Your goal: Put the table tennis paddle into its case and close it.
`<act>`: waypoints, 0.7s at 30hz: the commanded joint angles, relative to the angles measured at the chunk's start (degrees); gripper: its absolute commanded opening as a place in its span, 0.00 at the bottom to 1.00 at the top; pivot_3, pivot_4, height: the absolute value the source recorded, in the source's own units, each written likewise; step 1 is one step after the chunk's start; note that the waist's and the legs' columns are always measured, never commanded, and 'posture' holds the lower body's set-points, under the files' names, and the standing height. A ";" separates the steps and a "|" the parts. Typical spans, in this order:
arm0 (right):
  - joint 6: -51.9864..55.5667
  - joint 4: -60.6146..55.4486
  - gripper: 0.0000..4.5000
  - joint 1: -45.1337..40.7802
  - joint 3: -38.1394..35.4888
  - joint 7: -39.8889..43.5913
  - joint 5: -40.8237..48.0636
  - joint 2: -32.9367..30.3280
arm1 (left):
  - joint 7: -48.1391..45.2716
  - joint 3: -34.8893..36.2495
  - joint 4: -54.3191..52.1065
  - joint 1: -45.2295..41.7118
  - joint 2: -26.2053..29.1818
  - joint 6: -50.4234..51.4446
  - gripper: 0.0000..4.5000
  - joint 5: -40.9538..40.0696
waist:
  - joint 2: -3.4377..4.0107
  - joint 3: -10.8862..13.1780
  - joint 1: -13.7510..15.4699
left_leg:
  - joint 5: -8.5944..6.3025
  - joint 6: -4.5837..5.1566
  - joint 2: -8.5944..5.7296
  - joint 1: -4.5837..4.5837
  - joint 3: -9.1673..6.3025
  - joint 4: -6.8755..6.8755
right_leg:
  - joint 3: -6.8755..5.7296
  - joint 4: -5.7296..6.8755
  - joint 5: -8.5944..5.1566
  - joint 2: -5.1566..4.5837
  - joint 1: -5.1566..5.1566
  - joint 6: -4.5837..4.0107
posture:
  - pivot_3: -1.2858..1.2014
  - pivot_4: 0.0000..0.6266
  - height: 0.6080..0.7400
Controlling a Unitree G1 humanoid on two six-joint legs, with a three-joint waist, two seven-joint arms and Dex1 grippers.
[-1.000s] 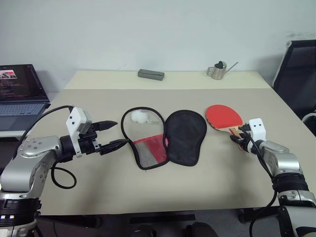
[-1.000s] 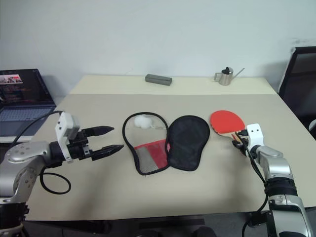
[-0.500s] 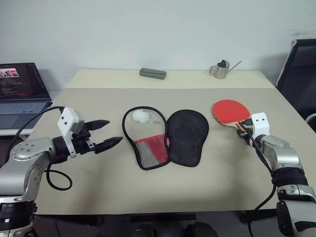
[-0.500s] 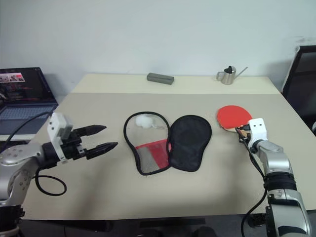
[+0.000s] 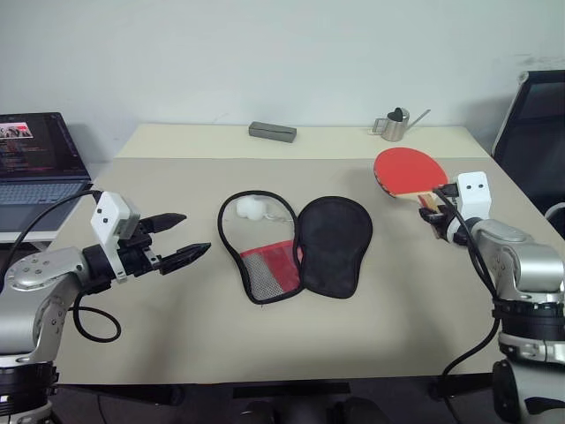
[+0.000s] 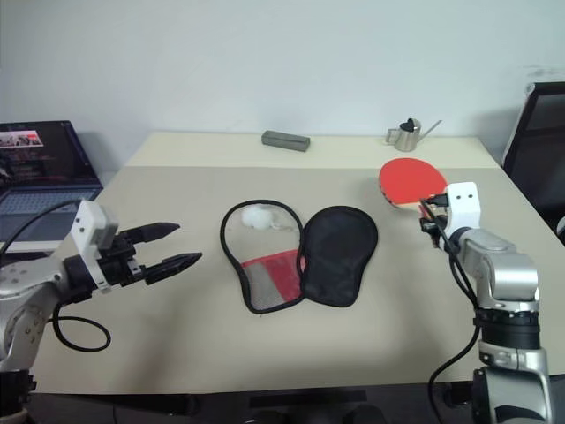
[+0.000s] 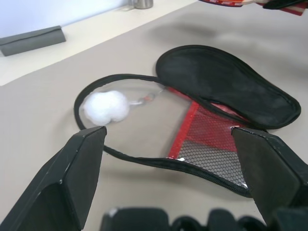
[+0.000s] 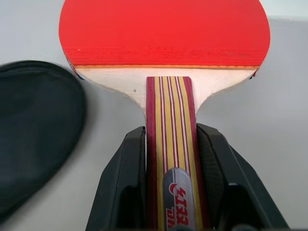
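Beige table (image 5: 265, 336), laptop (image 5: 35, 159) beside, white wall

the laptop (image 5: 40, 163) on the left runs off the picture's edge, its screen text too small to read. the black chair (image 5: 532, 124) on the right is cut by the edge too. the lower end of the table tennis paddle (image 8: 163, 62) handle sits hidden between the right gripper (image 8: 175, 163) fingers, and its printed label runs off the bottom. the spread-open case (image 5: 296, 243) hides its outer face against the table (image 5: 177, 336). the small print along the rubber's edge can't be made out.
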 commanded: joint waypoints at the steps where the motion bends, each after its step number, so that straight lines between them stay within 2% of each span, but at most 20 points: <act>1: 9.38 -11.33 0.25 0.17 -0.90 -3.60 2.37 4.34 | -0.49 1.39 -0.92 -1.45 0.21 -2.65 1.00 -0.29 | 0.04 0.03 0.00 | 0.00 0.00 0.00 -0.04 -0.01 0.00 | 0.00 0.02 0.00 0.00 -0.06 0.00 | 0.52 0.24 1.00; 6: 17.97 -18.12 0.25 0.32 -0.06 -7.35 2.34 12.37 | -0.84 0.63 -1.82 -1.43 0.10 -3.14 1.00 -0.70 | 0.04 0.03 0.12 | 0.00 0.00 -0.08 -0.20 -0.01 0.01 | 0.01 0.01 0.07 -0.01 -0.50 0.11 | 0.52 0.24 1.00; 10: 21.23 -20.76 0.25 0.26 1.50 -8.94 1.81 16.21 | -0.98 0.77 -1.50 -1.70 0.44 -3.14 1.00 -0.67 | 0.04 0.02 0.10 | 0.01 0.00 -0.08 -0.20 -0.01 0.01 | 0.02 0.01 0.14 0.00 -0.52 0.21 | 0.52 0.24 1.00; 16: 25.75 -24.22 0.25 0.61 2.61 -9.53 1.86 19.05 | -1.31 1.69 -1.47 -1.02 1.06 -3.08 1.00 -0.63 | 0.04 0.02 0.02 | 0.01 0.00 -0.07 -0.20 -0.01 0.00 | 0.02 0.02 0.15 0.02 -0.55 0.21 | 0.52 0.24 1.00; 21: 24.17 -22.20 0.25 0.86 5.02 -10.03 0.87 19.78 | -1.23 1.59 -1.70 -0.71 0.93 -3.17 1.00 -0.53 | 0.05 0.02 -0.08 | 0.01 0.00 -0.07 -0.20 -0.01 0.00 | 0.01 0.03 0.16 0.03 -0.55 0.22 | 0.52 0.24 1.00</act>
